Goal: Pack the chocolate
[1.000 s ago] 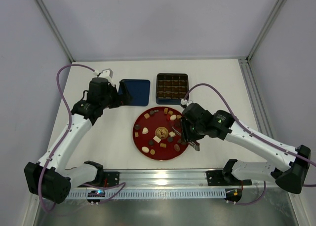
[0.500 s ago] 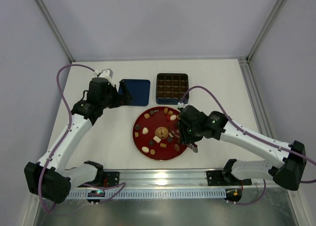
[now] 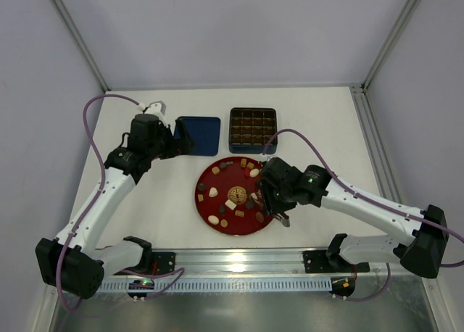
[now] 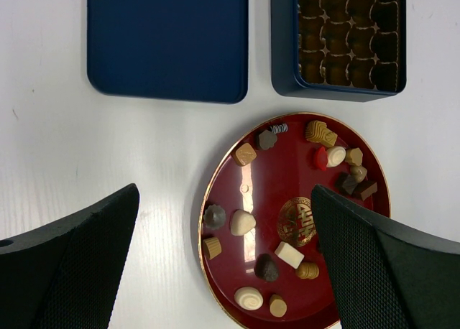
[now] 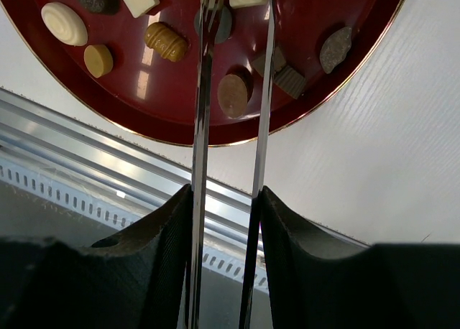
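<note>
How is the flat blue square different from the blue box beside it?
The flat blue square shows a plain, smooth blue top; the blue box is open, with a brown grid of little cups inside. The square looks low and flat; the box has raised walls. Both are dark blue, round-cornered, similar in size, and lie side by side on the white table.

right half of plate (image 3: pixel 199 201) is covered by right gripper (image 5: pixel 224 207), clamped on tweezers (image 5: pixel 203 92) | left half is left open from above | far side is walled by tin (image 3: pixel 253 110) and lid (image 3: pixel 198 135), narrow gap between
</note>
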`<move>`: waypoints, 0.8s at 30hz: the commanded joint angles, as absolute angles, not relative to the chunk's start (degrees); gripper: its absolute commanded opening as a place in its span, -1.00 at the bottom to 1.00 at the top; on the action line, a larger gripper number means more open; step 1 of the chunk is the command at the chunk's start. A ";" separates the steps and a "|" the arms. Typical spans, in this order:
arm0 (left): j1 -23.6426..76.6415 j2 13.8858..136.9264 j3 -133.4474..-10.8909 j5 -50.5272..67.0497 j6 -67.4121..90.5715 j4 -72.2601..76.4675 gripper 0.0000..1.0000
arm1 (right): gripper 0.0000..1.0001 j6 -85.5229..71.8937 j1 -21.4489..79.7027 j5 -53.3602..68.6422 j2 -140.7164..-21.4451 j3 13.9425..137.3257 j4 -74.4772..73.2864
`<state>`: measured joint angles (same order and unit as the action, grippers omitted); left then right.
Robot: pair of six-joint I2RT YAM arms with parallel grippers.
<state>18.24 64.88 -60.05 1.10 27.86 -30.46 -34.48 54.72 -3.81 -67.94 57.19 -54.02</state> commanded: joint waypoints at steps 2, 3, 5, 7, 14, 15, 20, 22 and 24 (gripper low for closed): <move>18.02 64.42 -59.85 0.61 27.42 -29.00 0.99 | -0.13 -35.51 55.28 -3.43 -68.20 56.95 -53.00; 17.93 64.60 -59.94 0.53 27.51 -29.00 0.99 | -0.14 -35.59 55.37 -3.51 -68.20 56.87 -53.17; 18.02 64.51 -59.94 0.53 27.42 -29.00 0.99 | -0.13 -35.60 55.28 -3.52 -68.29 56.60 -53.26; 18.02 64.42 -59.94 0.53 27.42 -29.00 0.99 | -0.14 -35.51 55.28 -3.34 -68.29 56.43 -53.35; 17.93 64.42 -60.03 0.53 27.51 -29.00 0.99 | -0.20 -34.98 55.37 -4.22 -68.91 58.27 -53.96; 17.93 64.51 -60.03 0.53 27.42 -29.00 0.99 | -0.25 -34.81 55.37 -4.31 -69.17 58.62 -53.88; 18.02 64.42 -59.94 0.44 27.42 -29.00 0.99 | -0.34 -34.37 55.37 -5.71 -69.87 60.46 -54.49; 17.93 64.34 -59.94 0.44 27.33 -29.00 1.00 | -0.34 -34.10 55.28 -6.68 -69.87 62.04 -55.02; 17.93 64.34 -60.03 0.44 27.33 -29.00 0.99 | -0.34 -34.01 55.28 -7.47 -70.14 62.93 -55.72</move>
